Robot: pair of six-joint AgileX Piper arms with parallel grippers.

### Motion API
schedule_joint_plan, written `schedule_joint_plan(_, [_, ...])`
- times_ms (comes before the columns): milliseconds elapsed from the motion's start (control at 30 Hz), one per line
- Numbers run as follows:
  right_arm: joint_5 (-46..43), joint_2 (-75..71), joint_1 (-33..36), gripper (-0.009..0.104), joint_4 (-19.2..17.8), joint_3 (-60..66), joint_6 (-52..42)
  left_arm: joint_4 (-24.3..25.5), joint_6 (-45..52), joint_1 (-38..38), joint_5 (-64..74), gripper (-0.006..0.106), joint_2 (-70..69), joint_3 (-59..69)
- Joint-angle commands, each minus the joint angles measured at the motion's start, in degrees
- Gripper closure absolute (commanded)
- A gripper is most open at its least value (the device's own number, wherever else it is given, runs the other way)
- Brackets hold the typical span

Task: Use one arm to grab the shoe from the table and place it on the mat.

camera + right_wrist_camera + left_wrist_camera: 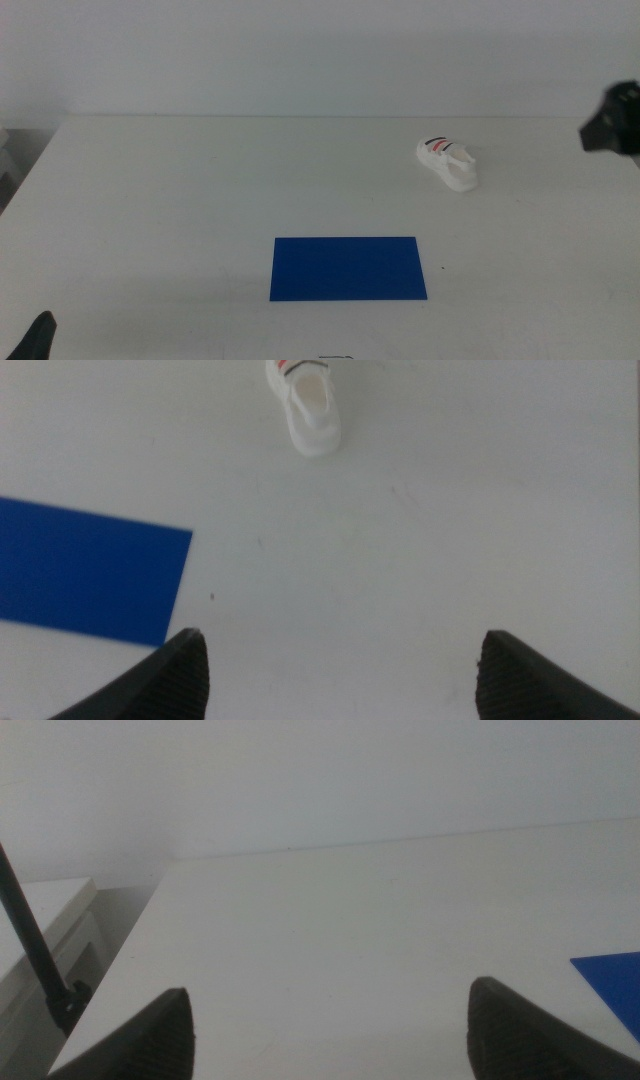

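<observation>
White table (200, 200): shoe (308, 408) beyond wide right gripper (340, 670)

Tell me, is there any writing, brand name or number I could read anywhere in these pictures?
None can be read.
Shoe: only black and red stripes, no letters visible.
Mat: plain blue.
Table: plain white, apart from a tiny dark mark at its near edge, too small to read.

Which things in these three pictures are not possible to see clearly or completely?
- Small white sandal-like shoe: its far end is cut off by the picture edge in the right wrist view; the strap details are too small in the middle view.
- Flat royal-blue mat: the left wrist view shows only one corner.
- Right gripper: only a blurred dark part at the middle view's right edge.
- Left gripper: only a tip at the middle view's bottom-left corner.
</observation>
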Motion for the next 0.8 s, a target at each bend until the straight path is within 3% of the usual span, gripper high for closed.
schedule_joint_plan(0, [-2.2,3.6,0.2,0.027,-1.3,-5.9,-0.5,-0.5,-0.8,-0.2,-4.8,0.007,-1.1,-0.2])
schedule_joint_plan(300, [4.6,23.9,0.2,0.024,2.0,-26.6,-7.8,-0.5,-0.8,-0.2,-4.8,0.007,-1.1,-0.2])
schedule_joint_plan(467, [13.2,35.2,-0.8,0.019,3.8,-39.3,-14.2,-0.5,-0.8,-0.2,-4.8,0.007,-1.1,-0.2])
schedule_joint_plan(667, [13.1,46.6,-3.0,0.017,4.3,-49.8,-16.1,-0.5,-0.8,-0.2,-4.8,0.007,-1.1,-0.2])
schedule_joint_plan(767, [11.8,50.9,-4.4,0.017,6.5,-52.4,-17.7,-0.5,-0.8,-0.2,-4.8,0.007,-1.1,-0.2])
